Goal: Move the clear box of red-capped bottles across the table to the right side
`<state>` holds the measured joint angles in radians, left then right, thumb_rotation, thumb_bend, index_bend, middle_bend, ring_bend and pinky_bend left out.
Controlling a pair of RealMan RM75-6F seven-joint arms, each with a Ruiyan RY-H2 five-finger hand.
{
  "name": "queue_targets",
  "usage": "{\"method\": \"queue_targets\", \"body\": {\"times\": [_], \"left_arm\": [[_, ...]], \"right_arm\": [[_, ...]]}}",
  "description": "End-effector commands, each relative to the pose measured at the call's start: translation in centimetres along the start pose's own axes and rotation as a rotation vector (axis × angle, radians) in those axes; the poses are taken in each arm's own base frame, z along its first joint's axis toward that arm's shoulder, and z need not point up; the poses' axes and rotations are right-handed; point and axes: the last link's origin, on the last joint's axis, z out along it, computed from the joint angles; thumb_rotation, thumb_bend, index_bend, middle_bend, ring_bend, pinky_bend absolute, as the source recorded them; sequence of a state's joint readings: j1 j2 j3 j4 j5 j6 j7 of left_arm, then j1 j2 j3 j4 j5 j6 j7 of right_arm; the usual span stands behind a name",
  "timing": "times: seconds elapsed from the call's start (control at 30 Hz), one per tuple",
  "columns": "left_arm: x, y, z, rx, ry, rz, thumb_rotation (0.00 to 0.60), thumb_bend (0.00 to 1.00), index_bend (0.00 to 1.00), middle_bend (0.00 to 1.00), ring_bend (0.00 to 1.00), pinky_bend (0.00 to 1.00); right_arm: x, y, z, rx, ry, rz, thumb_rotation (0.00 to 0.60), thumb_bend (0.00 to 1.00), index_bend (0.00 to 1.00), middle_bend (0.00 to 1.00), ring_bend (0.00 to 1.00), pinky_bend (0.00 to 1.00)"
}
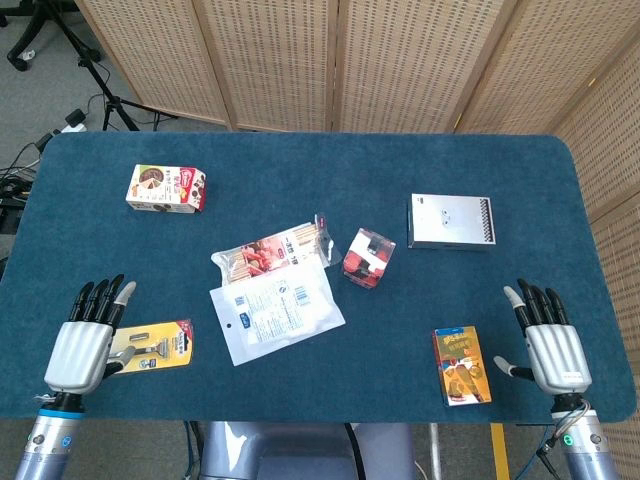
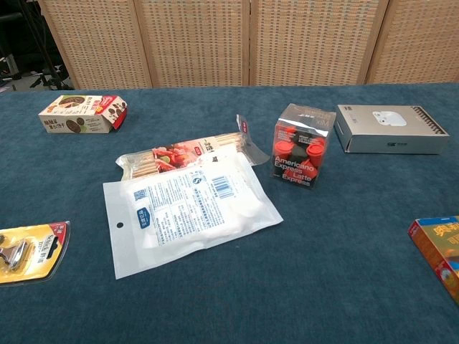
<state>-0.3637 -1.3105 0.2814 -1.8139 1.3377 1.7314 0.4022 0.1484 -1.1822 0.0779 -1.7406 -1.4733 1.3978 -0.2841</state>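
The clear box of red-capped bottles (image 1: 367,257) (image 2: 301,147) stands upright near the table's middle, free of both hands. My left hand (image 1: 84,338) hovers at the near left edge, fingers spread and holding nothing. At the near right edge is my right hand (image 1: 548,342), also spread and empty. Neither hand shows in the chest view.
A white pouch (image 1: 275,313) (image 2: 189,208) and a snack pack of sticks (image 1: 273,253) (image 2: 188,154) lie left of the box. A grey case (image 1: 449,221) (image 2: 390,129) sits far right, an orange carton (image 1: 460,365) near right, a biscuit box (image 1: 166,188) far left, a yellow razor pack (image 1: 150,342) by my left hand.
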Motion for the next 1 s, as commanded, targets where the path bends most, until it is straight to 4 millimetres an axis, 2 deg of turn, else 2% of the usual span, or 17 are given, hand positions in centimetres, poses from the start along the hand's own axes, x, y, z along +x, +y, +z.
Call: {"method": "queue_targets", "body": {"times": [0.03,0.13,0.23,0.5,0.73,0.83,1.0], "left_arm": [[-0.8,-1.1,-0.3,0.034,-0.037,-0.028,0.600,0.22,0.00,0.00,0.00,0.00],[-0.9,-1.6,-0.1,0.042,-0.035,-0.035,0.600,0.22,0.00,0.00,0.00,0.00],[-0.9,-2.1,-0.1,0.047,-0.042,-0.045,0.600,0.23,0.00,0.00,0.00,0.00],[-1.3,-2.8,0.2,0.058,-0.068,-0.063,0.600,0.23,0.00,0.00,0.00,0.00],[-1.7,-3.2,0.7,0.076,-0.076,-0.083,0.600,0.23,0.00,0.00,0.00,0.00],[-2.0,-3.6,1.1,0.089,-0.082,-0.089,0.600,0.23,0.00,0.00,0.00,0.00],[-2.4,-4.0,1.5,0.100,-0.097,-0.098,0.600,0.23,0.00,0.00,0.00,0.00]], "right_arm": [[4.2,-4.7,2.7,0.116,0.048,-0.036,0.600,0.04,0.00,0.00,0.00,0.00],[6.1,-8.9,4.9,0.215,0.002,-0.013,0.600,0.04,0.00,0.00,0.00,0.00],[6.7,-12.0,7.0,0.278,-0.051,-0.015,0.600,0.04,0.00,0.00,0.00,0.00],[5.4,-17.9,12.8,0.273,-0.157,-0.075,0.600,0.04,0.00,0.00,0.00,0.00],[4.3,-20.8,15.8,0.232,-0.228,-0.033,0.600,0.04,0.00,0.00,0.00,0.00],[3.6,-22.0,17.8,0.207,-0.270,-0.022,0.600,0.04,0.00,0.00,0.00,0.00],[2.7,-23.0,19.6,0.180,-0.328,-0.050,0.600,0.04,0.00,0.00,0.00,0.00]]}}
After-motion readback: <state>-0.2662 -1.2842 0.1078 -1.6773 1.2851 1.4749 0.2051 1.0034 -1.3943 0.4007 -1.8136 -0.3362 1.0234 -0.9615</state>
